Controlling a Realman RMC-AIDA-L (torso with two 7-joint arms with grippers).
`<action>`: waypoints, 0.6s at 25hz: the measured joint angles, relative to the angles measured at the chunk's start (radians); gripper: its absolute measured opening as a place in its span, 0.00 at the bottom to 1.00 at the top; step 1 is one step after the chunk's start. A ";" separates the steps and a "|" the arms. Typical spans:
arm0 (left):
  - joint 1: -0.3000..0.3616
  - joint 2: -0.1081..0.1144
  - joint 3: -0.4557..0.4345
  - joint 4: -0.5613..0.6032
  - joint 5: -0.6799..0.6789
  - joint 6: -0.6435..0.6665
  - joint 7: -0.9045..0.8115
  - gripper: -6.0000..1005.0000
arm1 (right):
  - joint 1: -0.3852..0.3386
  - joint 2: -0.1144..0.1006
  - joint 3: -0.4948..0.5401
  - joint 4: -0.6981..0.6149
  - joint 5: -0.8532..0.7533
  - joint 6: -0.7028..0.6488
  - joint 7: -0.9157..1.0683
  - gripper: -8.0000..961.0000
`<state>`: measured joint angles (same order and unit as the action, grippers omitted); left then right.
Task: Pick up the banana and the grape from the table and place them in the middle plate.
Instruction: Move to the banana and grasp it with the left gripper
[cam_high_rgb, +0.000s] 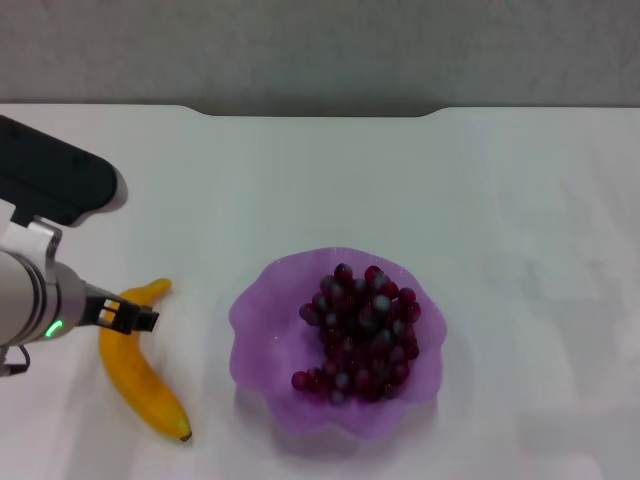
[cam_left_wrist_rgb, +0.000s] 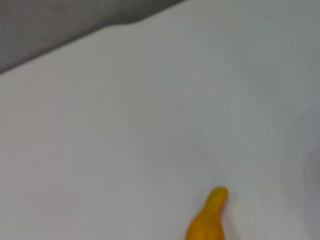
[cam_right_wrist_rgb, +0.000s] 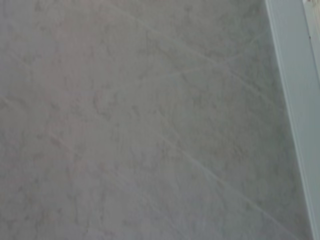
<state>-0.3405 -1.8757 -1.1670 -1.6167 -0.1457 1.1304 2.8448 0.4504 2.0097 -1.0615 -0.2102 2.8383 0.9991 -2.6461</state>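
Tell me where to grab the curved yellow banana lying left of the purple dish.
Grip the curved yellow banana at its thick middle, coming from above with the jaws across its width. It lies flat on the white table, its ends taper, and the left pincer is already over its upper half.

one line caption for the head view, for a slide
Left gripper over the banana on the table; grapes in the purple plate.

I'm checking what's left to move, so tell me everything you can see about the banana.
The banana is curved, yellow-orange and smooth-skinned, with a dark tip at its near end. It lies flat on the white table, left of the plate and apart from it. The left gripper is right over its far end; contact can't be judged.
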 joint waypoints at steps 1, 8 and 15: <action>0.000 -0.008 -0.001 0.006 0.004 0.005 0.000 0.84 | 0.000 0.000 0.000 0.000 0.000 0.000 0.000 0.91; 0.000 -0.064 -0.070 0.046 0.022 0.030 -0.002 0.84 | 0.001 0.001 0.000 0.009 0.002 -0.001 0.000 0.91; 0.010 -0.121 -0.126 0.043 0.022 0.057 -0.003 0.83 | 0.000 0.001 0.000 0.009 0.003 0.001 0.001 0.91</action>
<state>-0.3307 -1.9964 -1.2929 -1.5732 -0.1236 1.1870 2.8423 0.4500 2.0111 -1.0615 -0.2007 2.8410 0.9999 -2.6448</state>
